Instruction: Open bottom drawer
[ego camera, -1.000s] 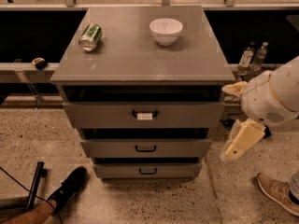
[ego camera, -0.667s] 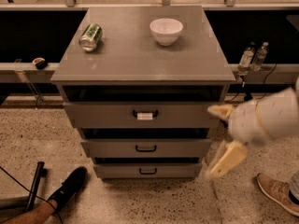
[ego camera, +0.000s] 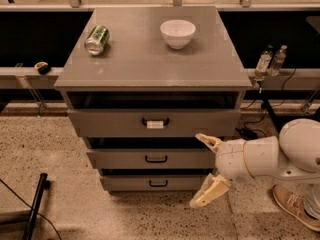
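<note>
On top of the grey cabinet (ego camera: 150, 66): a white bowl (ego camera: 177, 33) and a green can (ego camera: 97, 39) lying on its side. Lowest down, the bottom drawer (ego camera: 127, 183), pushed in, with a small black handle (ego camera: 158, 183). Just right of it, the gripper (ego camera: 196, 170), spread wide, holding nothing, one finger by the middle drawer (ego camera: 120, 159), one near the floor (ego camera: 50, 149).

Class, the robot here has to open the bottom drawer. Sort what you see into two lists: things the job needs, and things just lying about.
Needed: bottom drawer; its black handle; gripper, open, at the front right of the cabinet.

Lying about: can on its side and bowl, both on the cabinet top; bottles at far right; shoe at bottom right.
</note>
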You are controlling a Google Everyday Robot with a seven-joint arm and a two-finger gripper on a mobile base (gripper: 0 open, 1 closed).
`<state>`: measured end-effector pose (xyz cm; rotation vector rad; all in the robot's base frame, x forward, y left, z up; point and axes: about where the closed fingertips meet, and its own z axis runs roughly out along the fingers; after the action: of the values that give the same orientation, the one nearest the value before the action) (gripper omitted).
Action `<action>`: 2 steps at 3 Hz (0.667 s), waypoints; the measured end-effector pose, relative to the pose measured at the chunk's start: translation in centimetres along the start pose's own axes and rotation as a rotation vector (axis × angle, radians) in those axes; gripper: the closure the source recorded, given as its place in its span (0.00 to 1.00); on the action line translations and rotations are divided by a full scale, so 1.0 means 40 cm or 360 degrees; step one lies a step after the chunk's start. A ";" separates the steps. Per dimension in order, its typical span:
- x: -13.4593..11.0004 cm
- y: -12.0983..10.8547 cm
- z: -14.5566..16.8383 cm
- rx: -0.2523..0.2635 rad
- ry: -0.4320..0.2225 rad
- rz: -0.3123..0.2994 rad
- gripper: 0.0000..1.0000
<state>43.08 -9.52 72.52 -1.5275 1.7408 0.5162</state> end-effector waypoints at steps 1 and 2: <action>0.000 0.000 0.000 0.0000 0.0000 0.0000 0.00; 0.059 0.005 0.056 0.0007 0.0027 -0.0129 0.00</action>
<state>43.50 -9.41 69.28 -1.5965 1.6842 0.4592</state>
